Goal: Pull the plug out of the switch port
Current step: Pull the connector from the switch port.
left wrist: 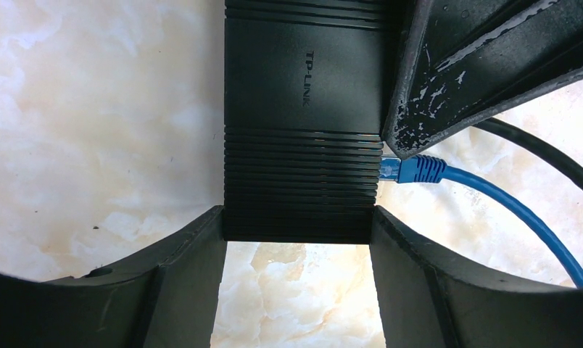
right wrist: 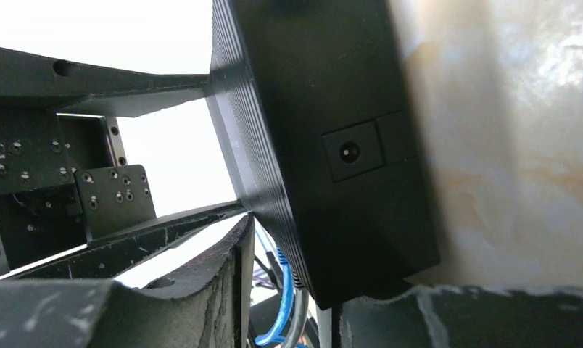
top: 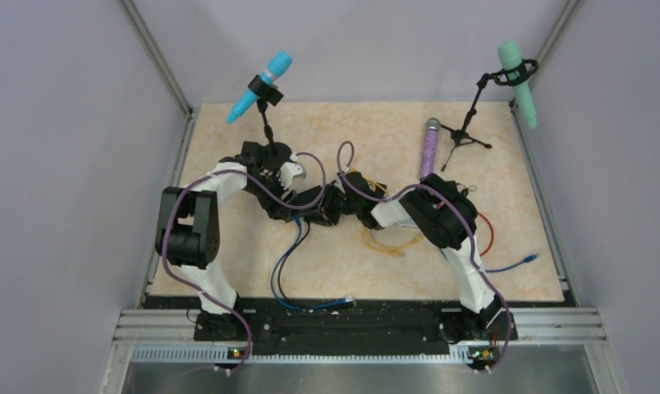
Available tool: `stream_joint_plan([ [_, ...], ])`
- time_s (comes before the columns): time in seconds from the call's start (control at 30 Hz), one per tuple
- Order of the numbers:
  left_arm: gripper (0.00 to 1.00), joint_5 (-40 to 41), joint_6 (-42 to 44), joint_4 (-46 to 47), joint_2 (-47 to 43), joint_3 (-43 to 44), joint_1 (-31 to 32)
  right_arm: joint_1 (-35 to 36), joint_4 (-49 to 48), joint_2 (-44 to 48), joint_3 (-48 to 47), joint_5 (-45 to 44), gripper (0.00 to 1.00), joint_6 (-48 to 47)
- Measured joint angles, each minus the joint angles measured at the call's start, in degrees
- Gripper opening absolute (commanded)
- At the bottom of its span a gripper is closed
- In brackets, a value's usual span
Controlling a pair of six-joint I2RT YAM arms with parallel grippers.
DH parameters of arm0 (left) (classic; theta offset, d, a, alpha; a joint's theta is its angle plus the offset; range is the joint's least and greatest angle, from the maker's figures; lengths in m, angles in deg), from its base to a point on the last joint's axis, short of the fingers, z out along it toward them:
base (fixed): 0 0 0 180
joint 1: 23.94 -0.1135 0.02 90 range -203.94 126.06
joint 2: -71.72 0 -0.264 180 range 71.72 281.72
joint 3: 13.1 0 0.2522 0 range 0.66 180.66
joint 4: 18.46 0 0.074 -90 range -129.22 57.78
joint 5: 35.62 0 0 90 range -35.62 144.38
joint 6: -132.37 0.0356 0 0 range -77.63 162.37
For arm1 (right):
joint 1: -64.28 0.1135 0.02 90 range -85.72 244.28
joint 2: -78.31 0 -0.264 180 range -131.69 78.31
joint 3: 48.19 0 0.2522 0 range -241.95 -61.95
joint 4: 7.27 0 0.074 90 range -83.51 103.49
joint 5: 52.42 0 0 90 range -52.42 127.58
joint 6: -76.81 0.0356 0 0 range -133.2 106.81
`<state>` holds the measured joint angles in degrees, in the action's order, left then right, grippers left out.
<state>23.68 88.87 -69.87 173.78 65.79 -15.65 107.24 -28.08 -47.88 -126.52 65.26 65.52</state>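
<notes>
Left claw (left wrist: 299, 221) is seen clamped across the near end of the switch (left wrist: 303, 87), with the worktop (left wrist: 93, 109) behind. Blue plug (left wrist: 415, 170) is seated in one long edge, pointing straight out sideways. Right claw (right wrist: 296, 283) is set just beside it; it is partly open. Right arm is judged nearer.

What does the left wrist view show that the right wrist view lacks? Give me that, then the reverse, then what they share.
Left wrist only: the TP-LINK lettering on top of the switch, and the blue plug plugged into its edge.
Right wrist only: the round power socket on the switch's side.
Both: the switch gripped by the left pincer, the blue cable, the black cable, and the marbled table.
</notes>
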Motion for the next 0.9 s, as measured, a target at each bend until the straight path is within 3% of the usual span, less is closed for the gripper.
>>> stream_joint_plan([
  [0.2,0.00,-0.04,0.15,-0.52,0.26,0.42,0.00,0.00,-1.53,0.00,0.57,-0.15,0.22,0.83],
  [0.37,0.00,-0.68,0.39,-0.87,0.46,0.61,-0.02,-0.02,-4.87,0.00,2.38,-0.37,0.28,1.27],
  [0.53,0.00,-1.33,0.57,-1.18,0.57,0.68,-0.02,-0.24,-7.54,0.00,3.91,-0.35,0.18,1.49],
  [0.67,0.00,-1.79,0.57,-1.40,0.63,0.72,-0.02,-0.50,-9.27,0.00,4.70,0.13,0.26,1.64],
  [0.9,0.00,-2.03,0.59,-1.81,0.85,1.05,-0.02,-0.76,-9.66,0.00,4.72,0.63,0.24,2.21],
])
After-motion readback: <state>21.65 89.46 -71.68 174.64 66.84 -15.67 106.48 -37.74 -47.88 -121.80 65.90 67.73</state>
